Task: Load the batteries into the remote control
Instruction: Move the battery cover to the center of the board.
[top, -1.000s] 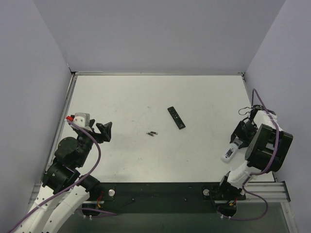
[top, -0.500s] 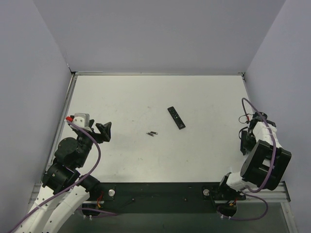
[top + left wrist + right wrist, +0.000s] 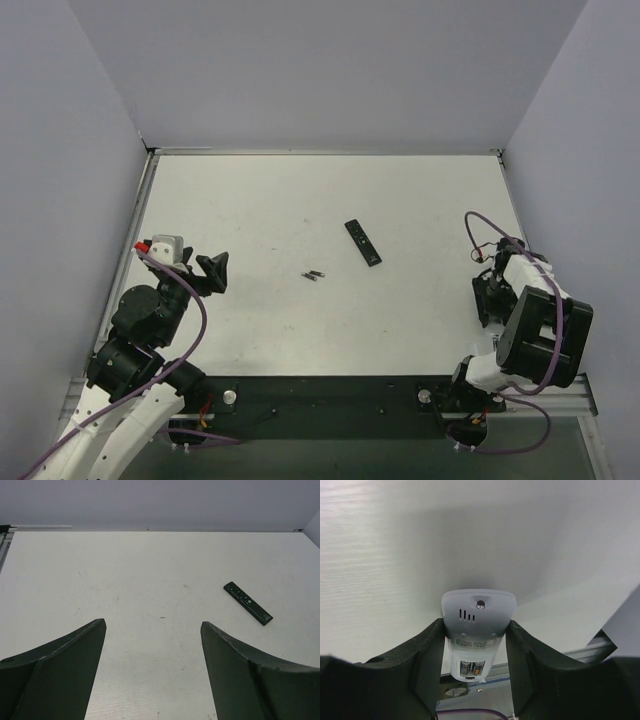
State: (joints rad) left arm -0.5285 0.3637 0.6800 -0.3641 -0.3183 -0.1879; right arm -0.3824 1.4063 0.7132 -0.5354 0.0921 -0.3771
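The right gripper (image 3: 475,626) pinches the white remote control (image 3: 478,611) by its long sides, at the near right of the table (image 3: 300,190). Its back compartment is open (something cell-like shows inside). The left gripper (image 3: 152,625) hangs spread and empty at the near left. The batteries (image 3: 314,275) lie mid-table, near the black remote (image 3: 363,243), to its left. The remote looks light, stiff and slick. The cells would likely roll, so pinch each across its middle.
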